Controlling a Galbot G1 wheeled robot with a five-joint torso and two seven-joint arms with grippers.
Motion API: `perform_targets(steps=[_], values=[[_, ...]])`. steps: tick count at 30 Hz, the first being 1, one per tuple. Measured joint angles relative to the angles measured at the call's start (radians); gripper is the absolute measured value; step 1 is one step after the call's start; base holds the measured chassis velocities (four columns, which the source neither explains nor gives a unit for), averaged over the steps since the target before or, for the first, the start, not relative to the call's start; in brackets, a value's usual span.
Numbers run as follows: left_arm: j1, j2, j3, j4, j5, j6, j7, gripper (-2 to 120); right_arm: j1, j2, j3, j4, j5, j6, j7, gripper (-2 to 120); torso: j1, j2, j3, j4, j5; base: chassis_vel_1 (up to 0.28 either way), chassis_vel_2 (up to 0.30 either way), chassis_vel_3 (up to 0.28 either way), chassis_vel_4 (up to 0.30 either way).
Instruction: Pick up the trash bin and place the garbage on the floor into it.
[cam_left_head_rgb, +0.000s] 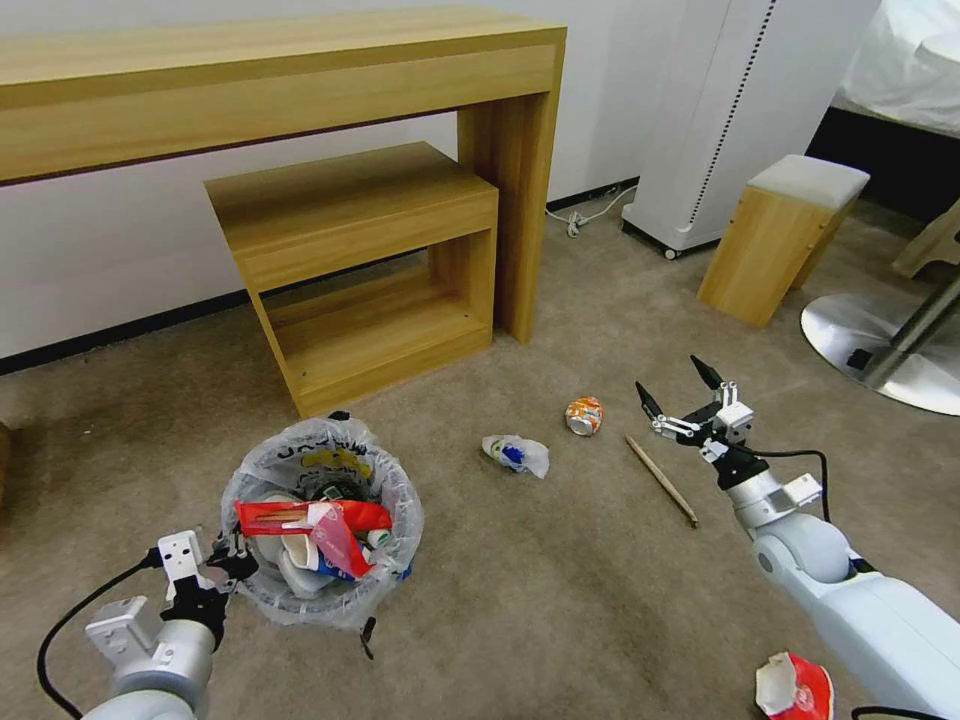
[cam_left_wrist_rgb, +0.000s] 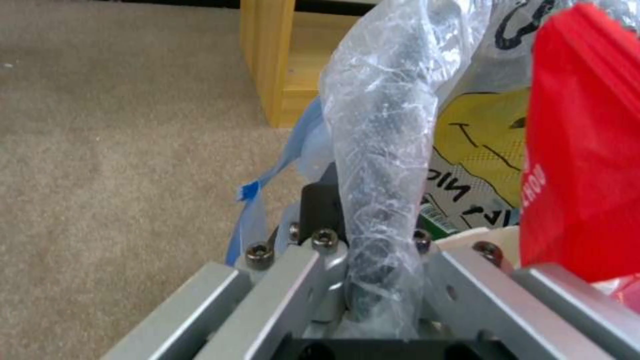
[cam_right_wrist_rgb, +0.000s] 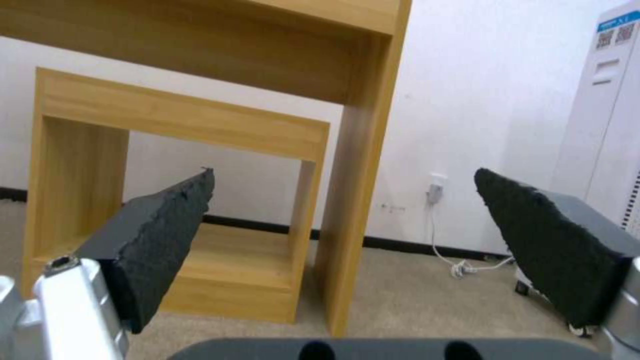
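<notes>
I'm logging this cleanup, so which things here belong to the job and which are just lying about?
Job:
- small round bag-lined trash bin, held at its rim by left gripper
- crushed orange can
- wooden stick
- small bottle in clear wrap
- red-white wrapper
- open right gripper

Lying about:
- wooden desk
- wooden stool

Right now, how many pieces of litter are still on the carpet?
4: a crumpled bottle, a crushed can and a wooden stick to the right of the bin, and a red wrapper by the right arm. More may be hidden.
</notes>
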Motion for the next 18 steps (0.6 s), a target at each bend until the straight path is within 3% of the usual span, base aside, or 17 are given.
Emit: perform_targets(steps=[18], values=[[-0.014,0.017,-0.010,0.010,-0.009,-0.001,0.001,1,0.041,0.036,-0.044,-0.036,-0.019,-0.014,-0.009,98,0.000,0.000,0.000,0.0000,0.0000,0.000,0.000,0.000,0.000]])
